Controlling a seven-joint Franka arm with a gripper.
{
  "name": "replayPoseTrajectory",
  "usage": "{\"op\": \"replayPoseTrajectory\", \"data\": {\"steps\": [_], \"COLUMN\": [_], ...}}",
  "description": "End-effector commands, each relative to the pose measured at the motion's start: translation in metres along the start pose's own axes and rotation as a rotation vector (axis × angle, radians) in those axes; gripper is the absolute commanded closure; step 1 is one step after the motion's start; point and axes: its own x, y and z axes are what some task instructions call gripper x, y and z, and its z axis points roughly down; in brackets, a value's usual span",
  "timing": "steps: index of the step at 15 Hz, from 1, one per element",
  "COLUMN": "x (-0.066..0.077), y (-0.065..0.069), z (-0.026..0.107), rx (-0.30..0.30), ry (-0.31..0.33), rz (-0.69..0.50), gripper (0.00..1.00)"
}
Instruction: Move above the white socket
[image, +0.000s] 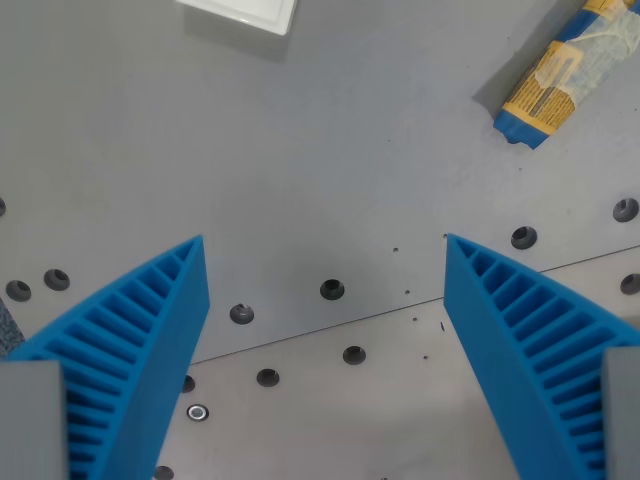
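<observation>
— Pincer (325, 240) spread wide, ribbed blue fingers (140, 330) well apart at the wrist view's left and right, nothing held between them

— And below?

— Only bare grey table (330, 150), with a row of bolt holes (332, 290) and a seam running across under the gap

— White socket?

— Barely in sight: a white corner (245, 12) cut off by the top edge, towards the wrist view's left of centre, well apart from the fingertips. Too little showing to make out its face or openings

— Anything else about?

— Blue and yellow wrapped packet (560, 75) lying tilted at the top, on the wrist view's right, well clear of the socket and of the fingers

— Step in hand?

— Looks like the approach, hardly begun or midway at best: not above the socket yet, since the gap between the fingers sits over empty table

— Next move?

— Probably a travel towards the top of the view, with a slight drift to the view's left, until the white body lies centred between the fingertips. No closing called for; height best kept, so as to hover and not touch. Worth steering away from the packet, though no real crowding on that line
</observation>
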Motion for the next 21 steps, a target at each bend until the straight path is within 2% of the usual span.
{"op": "replayPoseTrajectory", "data": {"steps": [1,12,21], "x": [0.000,0.003,0.015], "y": [0.000,-0.001,-0.004], "z": [-0.001,0.003,0.017], "rx": [0.001,0.003,0.000], "ry": [0.003,0.009,0.015], "rz": [0.001,0.040,0.108], "gripper": [0.00,0.00,0.00]}}
